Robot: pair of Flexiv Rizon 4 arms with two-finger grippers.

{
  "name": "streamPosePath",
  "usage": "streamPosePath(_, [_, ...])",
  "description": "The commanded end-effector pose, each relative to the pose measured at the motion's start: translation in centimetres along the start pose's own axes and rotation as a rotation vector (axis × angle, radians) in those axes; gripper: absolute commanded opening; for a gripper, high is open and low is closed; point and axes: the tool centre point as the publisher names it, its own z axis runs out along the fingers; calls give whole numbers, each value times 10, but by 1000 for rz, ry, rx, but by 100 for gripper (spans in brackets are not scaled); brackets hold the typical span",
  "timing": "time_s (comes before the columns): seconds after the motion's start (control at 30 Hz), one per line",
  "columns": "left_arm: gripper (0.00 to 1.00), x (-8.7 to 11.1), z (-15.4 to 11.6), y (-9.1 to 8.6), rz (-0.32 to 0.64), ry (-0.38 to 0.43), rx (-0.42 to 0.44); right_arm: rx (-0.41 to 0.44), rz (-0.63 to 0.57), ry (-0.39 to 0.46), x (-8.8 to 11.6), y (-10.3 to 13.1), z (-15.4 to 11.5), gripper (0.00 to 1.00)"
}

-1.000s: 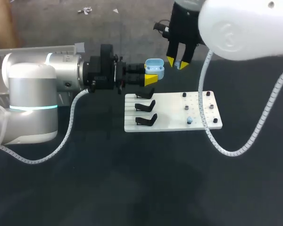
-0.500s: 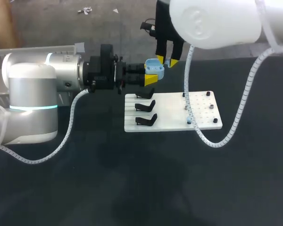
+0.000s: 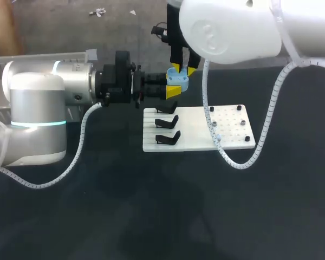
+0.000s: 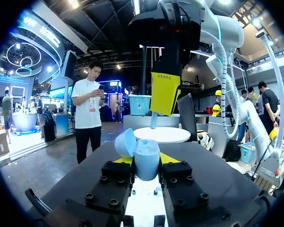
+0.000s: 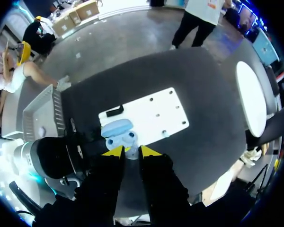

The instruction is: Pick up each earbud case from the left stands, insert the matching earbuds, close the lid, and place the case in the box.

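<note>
**Blue earbud case held open, with an earbud right above it**

The light blue earbud case (image 3: 178,81) is up in the air, off the table. In the head view it sits at about 11 o'clock from the white board (image 3: 197,135). Its lid (image 4: 125,141) is open and leans off to one side.

The left gripper (image 4: 146,161) is closed on the case, with one yellow tip on each side of it. The left arm comes in flat from 9 o'clock.

The right gripper (image 5: 131,152) hangs over the case with its tips pointing down. In the head view it is at 12 o'clock from the case, very close to it. It is closed on a small light blue earbud (image 4: 154,121). A thin bit of the earbud sticks out under the yellow tips, just above the open case. I cannot tell if the earbud touches the case.

The board lies flat on the dark table (image 3: 151,206), at about 5 o'clock from the case. Three black stands (image 3: 167,121) sit in a row on its 9 o'clock side. Small dark pegs (image 3: 242,123) stand on its 3 o'clock side. A white curly cable (image 3: 260,146) from the right arm hangs across the peg side.

The grey box (image 5: 58,112) is well apart from the case, out at the 9 o'clock end of the table, by the left arm.
</note>
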Motion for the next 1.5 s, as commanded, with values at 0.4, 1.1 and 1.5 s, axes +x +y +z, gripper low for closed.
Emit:
streamPosePath(0.4, [0,1,0,-1,4,-5,-5,-6,30,-16,-4,6,11,0])
streamPosePath(1.1, [0,1,0,-1,4,-5,-5,-2,44,-7,-7,7,18,0])
streamPosePath(1.5, [0,1,0,-1,4,-5,-5,2,45,1,-7,8,24,0])
